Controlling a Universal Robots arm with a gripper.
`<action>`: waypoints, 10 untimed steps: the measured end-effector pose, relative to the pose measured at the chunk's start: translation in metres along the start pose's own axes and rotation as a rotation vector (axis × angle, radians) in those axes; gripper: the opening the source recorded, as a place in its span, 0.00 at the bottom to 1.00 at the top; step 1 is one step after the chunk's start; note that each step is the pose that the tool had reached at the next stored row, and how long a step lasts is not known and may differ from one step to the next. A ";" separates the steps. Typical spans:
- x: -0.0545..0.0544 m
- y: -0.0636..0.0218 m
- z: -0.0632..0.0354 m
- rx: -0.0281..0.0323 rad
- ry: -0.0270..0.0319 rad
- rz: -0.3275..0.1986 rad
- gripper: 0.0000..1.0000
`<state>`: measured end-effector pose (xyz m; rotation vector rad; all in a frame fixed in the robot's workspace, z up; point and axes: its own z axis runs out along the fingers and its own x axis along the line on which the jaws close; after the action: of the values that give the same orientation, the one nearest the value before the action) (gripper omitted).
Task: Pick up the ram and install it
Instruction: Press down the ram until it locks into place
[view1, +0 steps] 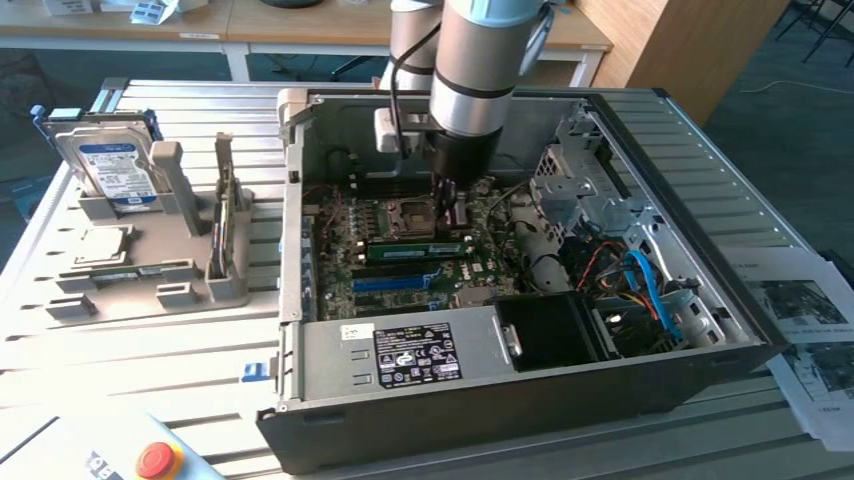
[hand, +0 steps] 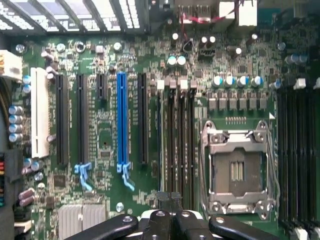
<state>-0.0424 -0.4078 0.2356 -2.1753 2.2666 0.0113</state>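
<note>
- Exterior view: the end effector (view1: 451, 205) reaches into the open computer case (view1: 694, 372), just above the ram (view1: 416, 248), a long green stick lying flat-looking across the motherboard (view1: 387, 285) beside the processor socket (view1: 408, 214).
- Wrist view: black fingers (hand: 172, 220) drawn together over dark memory slots (hand: 177, 145); they grip nothing.

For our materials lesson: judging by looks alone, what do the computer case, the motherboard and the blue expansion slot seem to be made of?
Computer case: likely painted sheet metal; dark matt walls, thin folded edges.
Motherboard: apparently laminated circuit board; green coating, fine traces, soldered parts.
Blue expansion slot: probably moulded plastic; uniform colour, slight sheen.
</note>
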 end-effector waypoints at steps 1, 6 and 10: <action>0.000 0.0021 0.0004 0.0000 0.0002 0.000 0.10; -0.001 0.0125 0.0023 0.0001 0.0010 0.000 0.10; -0.002 0.0217 0.0034 0.0001 0.0025 0.000 0.10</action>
<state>-0.0640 -0.4049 0.2324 -2.1763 2.2681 0.0085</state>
